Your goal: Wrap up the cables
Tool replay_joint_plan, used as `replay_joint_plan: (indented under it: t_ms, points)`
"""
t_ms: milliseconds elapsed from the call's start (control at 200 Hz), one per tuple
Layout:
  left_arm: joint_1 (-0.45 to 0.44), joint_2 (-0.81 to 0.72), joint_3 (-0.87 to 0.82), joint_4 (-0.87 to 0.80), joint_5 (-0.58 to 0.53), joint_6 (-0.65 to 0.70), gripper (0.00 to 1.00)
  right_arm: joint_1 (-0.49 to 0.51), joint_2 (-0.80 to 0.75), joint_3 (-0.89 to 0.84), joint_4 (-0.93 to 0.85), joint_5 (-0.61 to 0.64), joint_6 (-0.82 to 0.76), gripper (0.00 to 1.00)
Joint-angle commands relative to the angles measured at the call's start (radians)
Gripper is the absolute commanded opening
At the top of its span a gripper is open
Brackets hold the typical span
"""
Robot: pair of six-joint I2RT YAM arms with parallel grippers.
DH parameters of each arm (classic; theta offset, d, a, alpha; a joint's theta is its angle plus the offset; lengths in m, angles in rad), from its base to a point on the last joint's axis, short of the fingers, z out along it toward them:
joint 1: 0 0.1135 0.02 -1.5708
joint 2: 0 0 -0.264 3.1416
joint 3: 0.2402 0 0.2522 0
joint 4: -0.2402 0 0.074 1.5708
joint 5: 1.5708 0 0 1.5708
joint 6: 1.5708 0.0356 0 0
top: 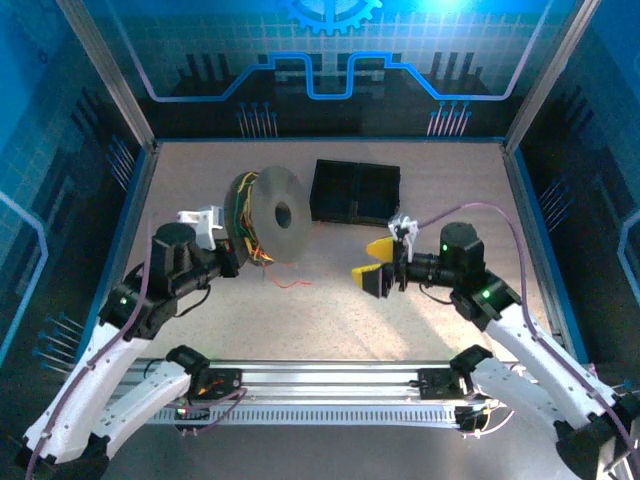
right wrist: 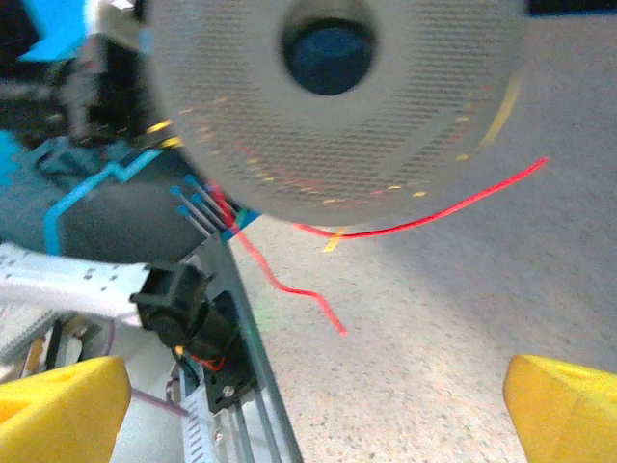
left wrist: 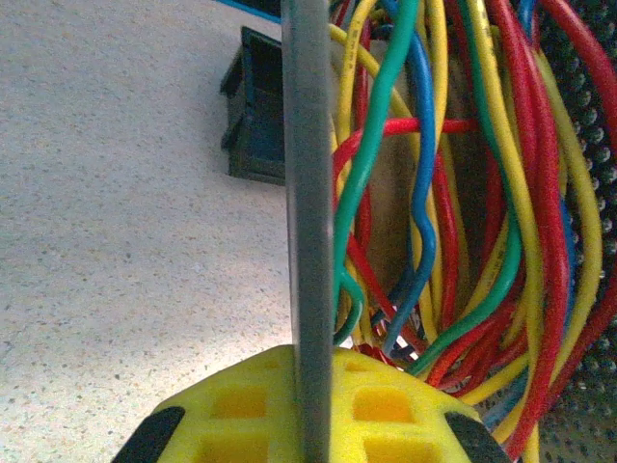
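Right now, my left gripper (left wrist: pixel 310 415) closed, seemingly pinching the rim of the spool (top: pixel 280 215), cables (left wrist: pixel 528 222) just beside, right gripper (top: pixel 372 262) spread wide, apart from the spool

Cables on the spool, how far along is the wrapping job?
Done: most cables sit bundled on the spool. In hand: the left gripper is shut on the spool's rim, steadying it; the right gripper stands open, apart from it. Left: two red strands hang loose from the spool, not yet wound in.
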Motion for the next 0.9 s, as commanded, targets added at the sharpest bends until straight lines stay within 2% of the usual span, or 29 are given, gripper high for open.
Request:
replay_joint_plan:
  t_ms: [0, 65, 205, 280, 395, 480, 625, 781, 896]
  points:
    - [0.004, -0.056, -0.001, 0.166, -0.122, -0.029, 0.0, 0.062, -0.012, -0.014, -0.002, 0.169, -0.076, 1.0]
    - [0.004, -0.051, 0.009, 0.141, -0.196, -0.001, 0.0, 0.064, -0.007, -0.012, -0.037, 0.233, -0.09, 1.0]
    - [-0.015, 0.059, 0.054, 0.108, -0.397, 0.098, 0.0, 0.064, -0.007, -0.026, -0.11, 0.463, -0.104, 1.0]
    - [-0.081, 0.145, 0.081, 0.119, -0.554, 0.176, 0.0, 0.061, -0.02, -0.052, -0.114, 0.532, -0.107, 1.0]
    - [-0.209, 0.288, 0.095, 0.198, -0.867, 0.336, 0.0, 0.059, -0.071, -0.103, -0.103, 0.603, -0.094, 1.0]
    - [-0.256, 0.395, 0.105, 0.26, -0.99, 0.444, 0.0, 0.055, -0.118, -0.136, -0.103, 0.636, -0.095, 1.0]
    - [-0.299, 0.558, 0.108, 0.323, -1.042, 0.607, 0.0, 0.042, -0.171, -0.166, -0.123, 0.658, -0.097, 1.0]
    - [-0.358, 0.682, 0.085, 0.322, -1.052, 0.723, 0.0, 0.018, -0.202, -0.198, -0.141, 0.706, -0.083, 1.0]
    - [-0.415, 0.743, 0.028, 0.361, -1.046, 0.787, 0.0, -0.019, -0.211, -0.216, -0.139, 0.688, -0.067, 1.0]
